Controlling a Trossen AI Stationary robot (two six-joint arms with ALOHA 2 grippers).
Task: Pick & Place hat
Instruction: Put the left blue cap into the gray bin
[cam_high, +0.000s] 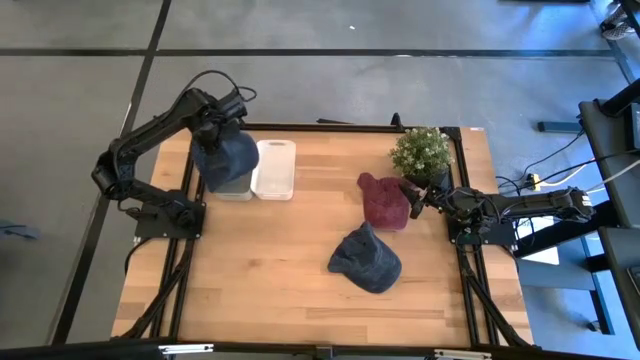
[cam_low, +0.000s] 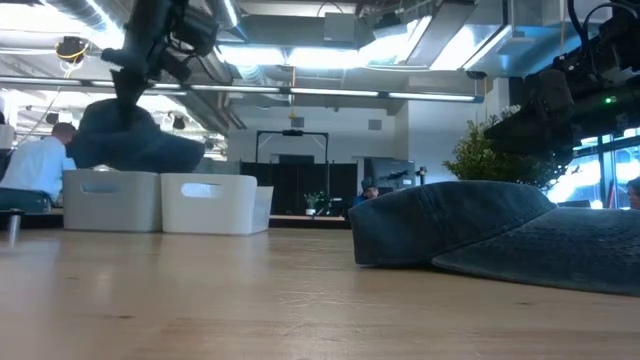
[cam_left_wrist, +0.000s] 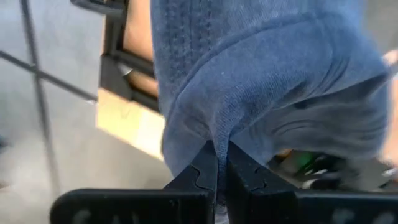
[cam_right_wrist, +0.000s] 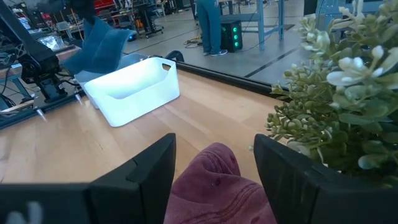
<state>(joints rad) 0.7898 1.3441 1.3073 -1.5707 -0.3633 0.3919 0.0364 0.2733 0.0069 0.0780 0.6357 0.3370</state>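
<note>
A blue hat (cam_high: 224, 160) hangs from my left gripper (cam_high: 213, 128) over the left of two white bins (cam_high: 238, 188), and my left gripper is shut on it. In the low view the blue hat (cam_low: 130, 142) reaches down to that bin's rim (cam_low: 110, 176). A dark red hat (cam_high: 384, 200) lies flat on the table. My right gripper (cam_high: 416, 203) is open at its right edge, with the red hat (cam_right_wrist: 217, 186) below its spread fingers. A dark blue cap (cam_high: 365, 260) lies nearer the table's front. My left gripper pinches a fold of the blue hat's cloth (cam_left_wrist: 214, 134) between its two shut fingers (cam_left_wrist: 202, 171). It comes from above, pointing down. The hat hangs slack below the fingers, over the left bin; whether it touches the bin, I cannot tell.
The second white bin (cam_high: 275, 168) stands right of the first. A potted green plant (cam_high: 422, 152) stands just beyond my right gripper, close to the red hat. Bare wood (cam_high: 270, 270) lies between the bins and the blue cap. People show in the room behind.
</note>
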